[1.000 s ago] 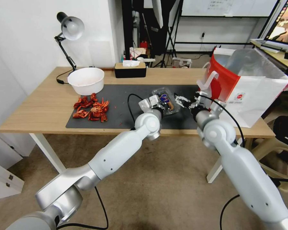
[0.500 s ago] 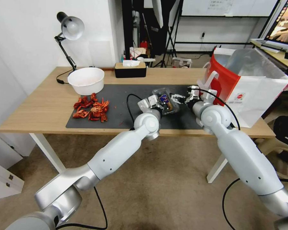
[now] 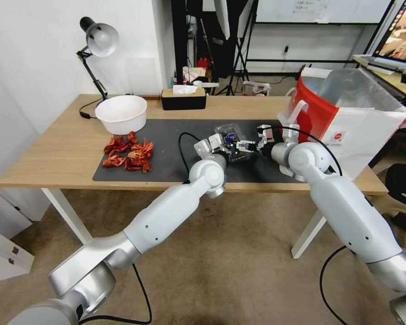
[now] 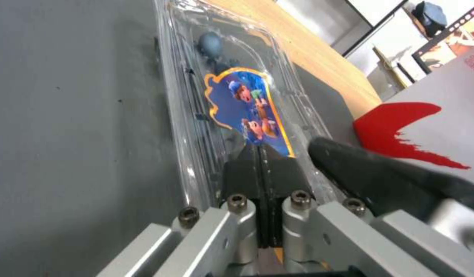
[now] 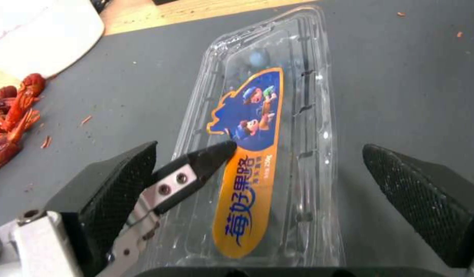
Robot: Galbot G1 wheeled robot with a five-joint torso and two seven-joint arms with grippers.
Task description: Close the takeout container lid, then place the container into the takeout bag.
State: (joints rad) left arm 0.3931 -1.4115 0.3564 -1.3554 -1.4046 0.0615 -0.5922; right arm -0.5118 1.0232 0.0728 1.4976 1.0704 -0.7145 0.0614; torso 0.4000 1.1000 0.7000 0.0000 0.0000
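Takeout container [image 3: 232, 143] flat on the dark mat [image 3: 167, 149], lid down. Left end effector [image 4: 260, 161] pinched together over its middle; right end effector [image 5: 293, 184] spread wide, straddling it.

Left pincer [image 3: 224, 145] closed; right pincer [image 3: 247, 146] spread wide, tips far apart.
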